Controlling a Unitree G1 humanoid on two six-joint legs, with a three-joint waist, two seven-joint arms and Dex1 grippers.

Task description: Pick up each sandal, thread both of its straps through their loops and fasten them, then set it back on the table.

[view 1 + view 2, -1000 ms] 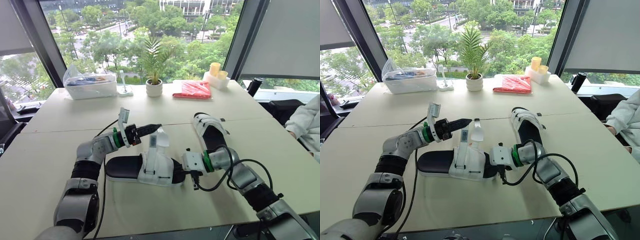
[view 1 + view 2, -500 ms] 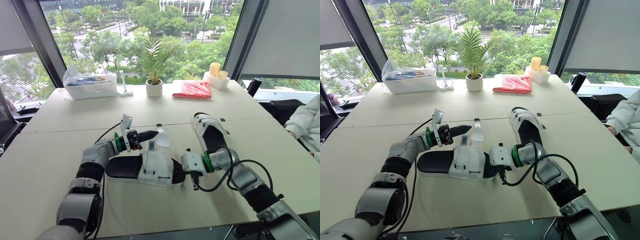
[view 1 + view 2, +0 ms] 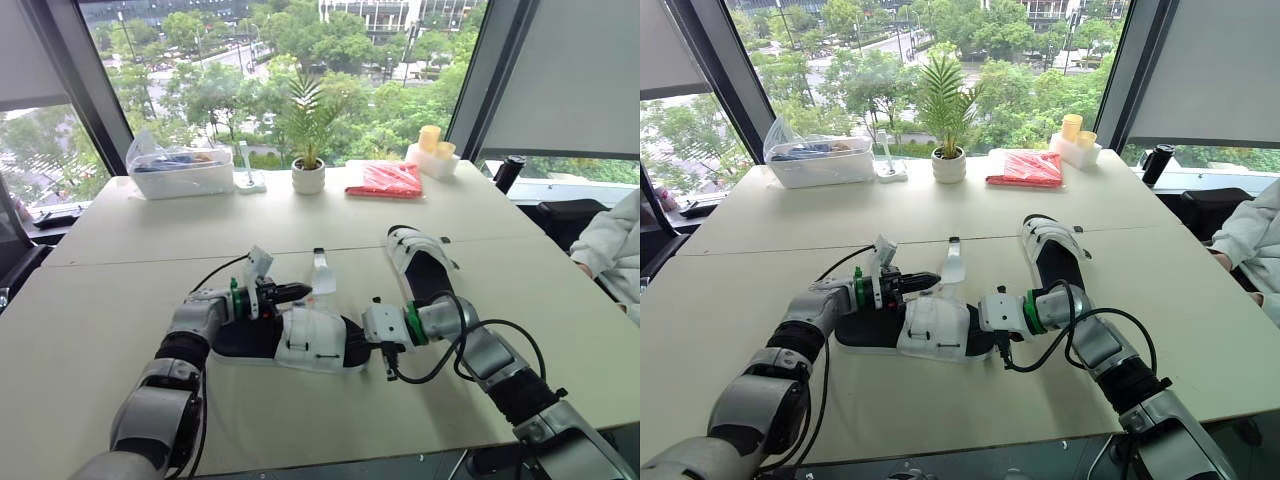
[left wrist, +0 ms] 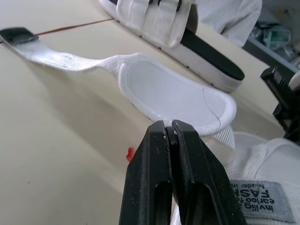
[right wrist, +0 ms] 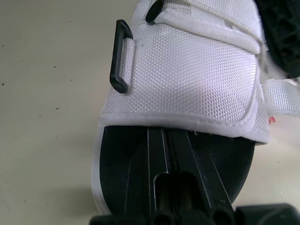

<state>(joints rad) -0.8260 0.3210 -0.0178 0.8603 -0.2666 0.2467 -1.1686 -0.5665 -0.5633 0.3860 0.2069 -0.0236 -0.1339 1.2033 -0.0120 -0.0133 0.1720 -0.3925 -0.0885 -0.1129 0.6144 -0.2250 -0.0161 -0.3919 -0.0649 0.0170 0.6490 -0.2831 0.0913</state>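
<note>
Where two cream tabletops meet along a thin seam, the table [image 3: 100, 300] stands before a tall window [image 3: 230, 70] looking onto green trees. Along its far edge sit a clear plastic bin [image 3: 182, 170], a small potted plant [image 3: 308, 165] and a red packet [image 3: 385, 180]. A person's pale sleeve [image 3: 612, 250] shows at the right edge. One white sandal [image 3: 315, 340] with a black sole lies flat on the table near the front, between the two arms. Its long strap [image 3: 321, 272] is unfastened and trails away across the tabletop. The left gripper [image 4: 169, 124] is clenched tip to tip right at the rim of that strap's padded flap; whether any fabric is nipped between the tips cannot be told. The right gripper [image 5: 166, 133] is also closed, its fingers lying together on the black footbed at the sandal's end, just under the white upper with its black loop [image 5: 119, 55]. A second sandal [image 3: 420, 262] lies farther back on the right, apart from both grippers.
</note>
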